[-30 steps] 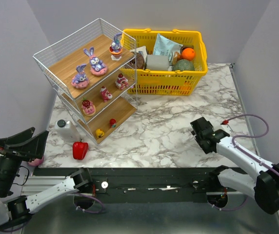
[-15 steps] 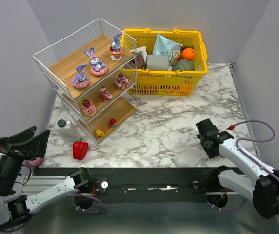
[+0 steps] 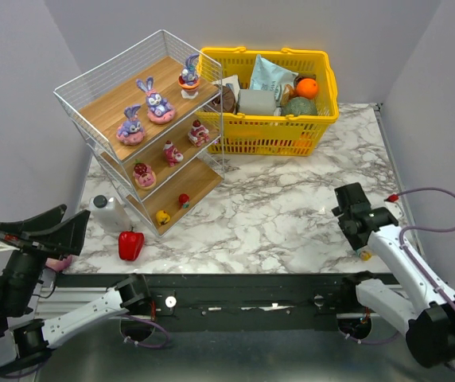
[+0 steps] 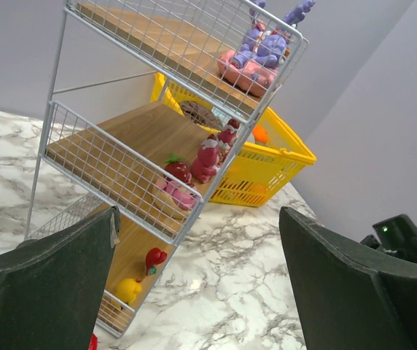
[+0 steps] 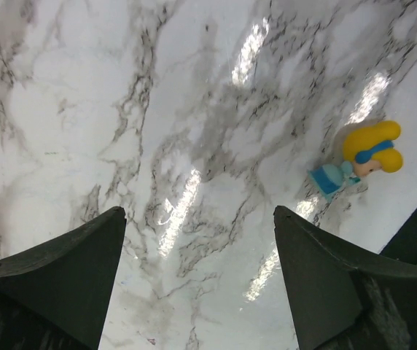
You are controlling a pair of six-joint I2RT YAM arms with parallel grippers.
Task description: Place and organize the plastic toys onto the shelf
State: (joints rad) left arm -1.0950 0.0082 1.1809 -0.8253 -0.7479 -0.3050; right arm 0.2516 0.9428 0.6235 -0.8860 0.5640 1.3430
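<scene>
The shelf (image 3: 116, 103) stands at the back left, slanted. Three purple bunnies (image 3: 157, 99) sit on its top board, three pink-red figures (image 3: 170, 151) on the middle one, and a red piece (image 3: 184, 200) and a yellow piece (image 3: 162, 216) on the lowest. The left wrist view shows the same shelf (image 4: 143, 131) from the side. A small figurine in blue with yellow hair (image 5: 358, 160) lies on the marble, just on the near side of my right gripper (image 5: 197, 215), which is open and empty. My left gripper (image 3: 40, 227) hangs open off the near left corner, partly hiding a pink thing (image 3: 59, 263).
A yellow basket (image 3: 323, 111) full of groceries stands behind the shelf's right end. A white bottle (image 3: 110, 212) and a red bell pepper (image 3: 130, 244) sit in front of the shelf's low end. The table's right edge runs close to the right arm.
The right arm has swung right, open throughout. The left gripper has shifted slightly right and stays wide open.
</scene>
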